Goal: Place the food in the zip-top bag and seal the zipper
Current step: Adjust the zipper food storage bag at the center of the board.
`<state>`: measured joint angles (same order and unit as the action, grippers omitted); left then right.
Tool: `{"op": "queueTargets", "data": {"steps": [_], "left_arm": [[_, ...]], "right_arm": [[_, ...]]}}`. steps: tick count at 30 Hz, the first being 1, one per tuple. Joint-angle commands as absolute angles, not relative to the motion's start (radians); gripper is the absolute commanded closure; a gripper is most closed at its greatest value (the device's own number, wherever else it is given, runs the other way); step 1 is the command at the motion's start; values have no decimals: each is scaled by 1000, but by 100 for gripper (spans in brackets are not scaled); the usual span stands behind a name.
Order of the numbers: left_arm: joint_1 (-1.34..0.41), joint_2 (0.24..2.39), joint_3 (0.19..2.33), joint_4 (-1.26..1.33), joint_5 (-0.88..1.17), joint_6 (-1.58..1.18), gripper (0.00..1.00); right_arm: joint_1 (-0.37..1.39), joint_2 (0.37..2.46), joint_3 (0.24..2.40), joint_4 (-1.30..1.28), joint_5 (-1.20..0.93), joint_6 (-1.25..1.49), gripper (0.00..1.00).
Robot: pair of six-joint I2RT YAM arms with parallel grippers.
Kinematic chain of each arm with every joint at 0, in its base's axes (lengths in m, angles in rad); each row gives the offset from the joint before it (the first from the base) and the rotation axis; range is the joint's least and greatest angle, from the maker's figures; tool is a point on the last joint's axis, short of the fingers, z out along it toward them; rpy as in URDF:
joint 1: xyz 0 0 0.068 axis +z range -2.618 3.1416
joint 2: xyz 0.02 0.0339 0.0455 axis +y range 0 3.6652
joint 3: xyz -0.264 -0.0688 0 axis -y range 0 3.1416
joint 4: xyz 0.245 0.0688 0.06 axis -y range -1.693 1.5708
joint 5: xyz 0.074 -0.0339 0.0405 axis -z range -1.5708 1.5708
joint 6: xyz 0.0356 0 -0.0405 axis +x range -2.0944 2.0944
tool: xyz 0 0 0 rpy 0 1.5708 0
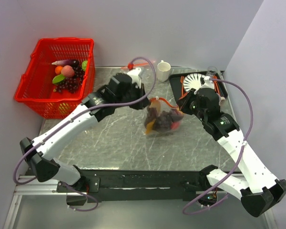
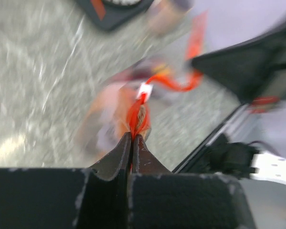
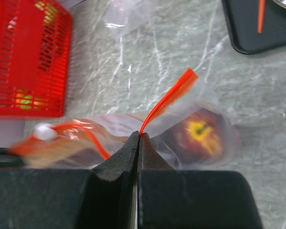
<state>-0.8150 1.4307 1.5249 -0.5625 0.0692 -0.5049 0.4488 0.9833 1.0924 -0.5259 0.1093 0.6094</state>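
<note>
Zip-top bag (image 1: 161, 119) is clear crinkly plastic and hangs in the air over mid-bench (image 1: 109, 143), between the two arms. Food is inside:
- dark purple grape bunch (image 1: 165, 119) in the middle
- orange-brown curved piece (image 1: 150, 127) at the bag's left end
- red round fruit (image 1: 176, 125) at the right end

The right wrist view shows the fruit (image 3: 200, 134) through the plastic as red with a yellow patch.

The zipper (image 3: 168, 99) is a thin orange-red strip along the mouth at the far edge of the bag. It is bowed and twisted, not straight. One free end sticks up past the right gripper's tips. A small white slider (image 2: 144, 89) sits on the strip. The left wrist view is motion-blurred, so bag contents are unreadable there.

Left gripper (image 1: 150, 102) is at the bag's far-left corner. Its jaws are pressed together with the red strip (image 2: 138, 113) pinched between the tips (image 2: 132, 139).

Right gripper (image 1: 183, 110) is at the far-right corner. Its jaws are also closed and clamp the strip at the tips (image 3: 137, 137). The bag body hangs just beyond and below them.

The two grippers face each other along the mouth edge, with the bag between them.

Also in view:
- red basket (image 1: 38, 90) with other toy foods, far left
- white cup (image 1: 163, 70) at the back
- black tray (image 1: 177, 88) holding a white plate (image 1: 193, 81), behind the right gripper
</note>
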Motion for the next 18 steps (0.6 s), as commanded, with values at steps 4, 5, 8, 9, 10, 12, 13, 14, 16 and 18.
{"op": "queueTargets", "data": {"steps": [4,5,8,9,10,12,13,14,16,18], "left_arm": [[-778,1358,1554,-425,201,-511,99],[-764,1350,1499,-382,262,-549,99],[-695,1350,1190,-148,347,-651,99],[-681,1395,1086,-123,341,-666,99],[-670,1428,1056,-112,325,-669,99],[-670,1506,1025,-146,238,-654,99],[-670,1519,1017,-147,232,-653,99],[-670,1523,1011,-153,215,-653,99],[-670,1525,1031,-176,171,-644,99],[-672,1505,1084,-233,152,-623,99]], "right_arm": [[443,999,1034,-428,3,587,100],[445,1000,1035,-417,-38,592,100],[443,996,1043,-382,-93,603,100],[445,994,1052,-377,-98,604,100],[443,997,1058,-376,-101,607,100],[445,1011,1075,-387,-107,601,100],[443,1017,1077,-394,-103,600,100],[443,1022,1074,-406,-97,597,100],[445,1032,1065,-411,-83,595,100],[443,1028,1051,-403,-78,597,100]]}}
